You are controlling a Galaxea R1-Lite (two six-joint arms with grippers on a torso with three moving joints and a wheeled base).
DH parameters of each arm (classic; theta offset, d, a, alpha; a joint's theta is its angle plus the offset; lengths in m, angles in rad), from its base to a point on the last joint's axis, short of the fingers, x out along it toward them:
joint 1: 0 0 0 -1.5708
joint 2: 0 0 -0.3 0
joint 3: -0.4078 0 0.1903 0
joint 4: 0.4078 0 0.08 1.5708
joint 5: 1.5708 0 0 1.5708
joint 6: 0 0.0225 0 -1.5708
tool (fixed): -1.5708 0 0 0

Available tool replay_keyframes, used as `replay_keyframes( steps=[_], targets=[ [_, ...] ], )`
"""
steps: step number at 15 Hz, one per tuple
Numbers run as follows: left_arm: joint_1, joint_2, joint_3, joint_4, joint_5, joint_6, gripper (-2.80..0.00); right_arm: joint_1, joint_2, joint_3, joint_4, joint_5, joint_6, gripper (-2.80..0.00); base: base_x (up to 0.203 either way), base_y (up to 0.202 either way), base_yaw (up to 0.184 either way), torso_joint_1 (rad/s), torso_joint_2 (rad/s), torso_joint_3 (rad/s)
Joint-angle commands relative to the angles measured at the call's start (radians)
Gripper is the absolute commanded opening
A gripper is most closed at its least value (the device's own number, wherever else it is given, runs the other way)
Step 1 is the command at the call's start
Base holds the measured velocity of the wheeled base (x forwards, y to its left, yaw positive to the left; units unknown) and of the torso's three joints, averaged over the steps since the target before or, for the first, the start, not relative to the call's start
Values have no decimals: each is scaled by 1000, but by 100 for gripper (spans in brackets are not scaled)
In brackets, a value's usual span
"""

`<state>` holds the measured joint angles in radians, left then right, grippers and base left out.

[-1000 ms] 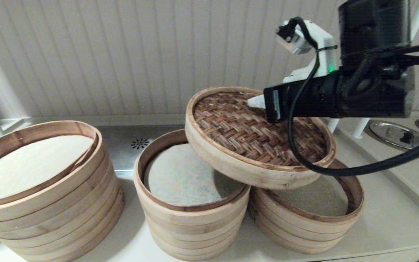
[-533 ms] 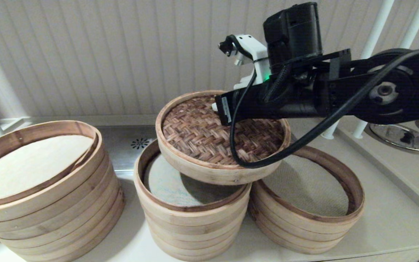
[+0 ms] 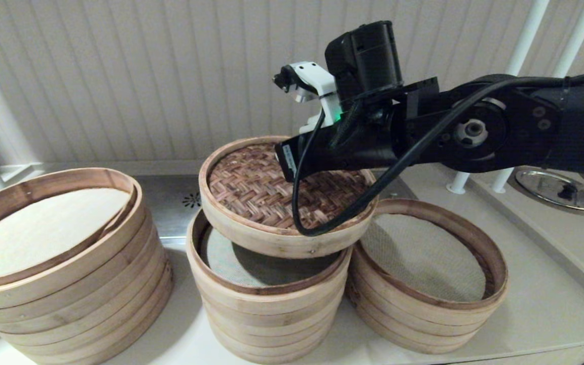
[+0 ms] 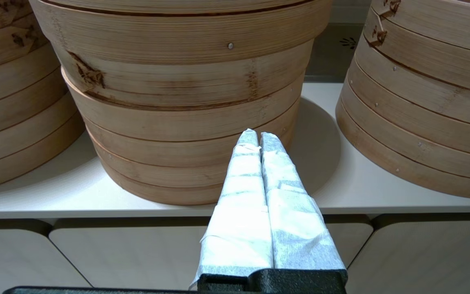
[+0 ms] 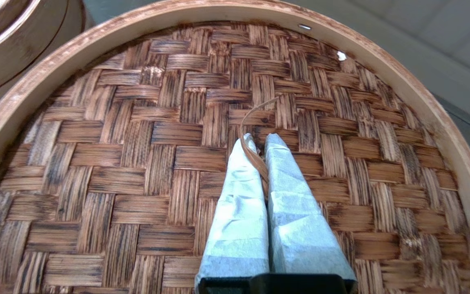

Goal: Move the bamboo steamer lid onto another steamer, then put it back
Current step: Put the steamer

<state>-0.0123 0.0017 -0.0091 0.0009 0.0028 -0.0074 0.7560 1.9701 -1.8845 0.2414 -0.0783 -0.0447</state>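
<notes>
- wide steamer stack [image 3: 64, 263] at far left: cream liner, no change across the last second, takes no part.
- left gripper [image 4: 258, 139]: parked low in front of the counter [image 4: 76, 192], facing the side wall of a steamer stack; taped fingers pressed together on nothing.
- middle steamer [image 3: 266, 299], the taller stack: a second ago its liner lay mostly open to view; now the lid [image 3: 251, 187] hangs over most of it, just above the rim, tilted, not seated.
- lid: carried leftward through the last second, off the low steamer and toward the middle one. judged to be the return leg.
- right gripper [image 5: 259, 141]: reaches in from the right over the lid; the wrist view shows its fingers pinching a thin bamboo strip handle [image 5: 251, 122] at the lid's centre.
- low steamer [image 3: 429, 284] at right: earlier half covered by the lid, now fully uncovered, mesh liner exposed.
- remaining: level the lid, centre it and lower it onto the middle rim. risk: the tilted lid may catch on the rim.
</notes>
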Motion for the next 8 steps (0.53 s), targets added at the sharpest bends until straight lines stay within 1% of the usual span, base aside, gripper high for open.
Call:
replay_keyframes(
  steps=[1,2,8],
  targets=[
    [0,0,0,0,0,0,-280,11,23,-20,20,1,-1,-280,0,0,0,0,0,0],
    [0,0,0,-1,0,0,-280,19,32,-30,36,2,0,-280,0,0,0,0,0,0],
    [0,0,0,0,0,-1,-280,37,81,-53,36,0,0,-280,0,0,0,0,0,0]
  ],
)
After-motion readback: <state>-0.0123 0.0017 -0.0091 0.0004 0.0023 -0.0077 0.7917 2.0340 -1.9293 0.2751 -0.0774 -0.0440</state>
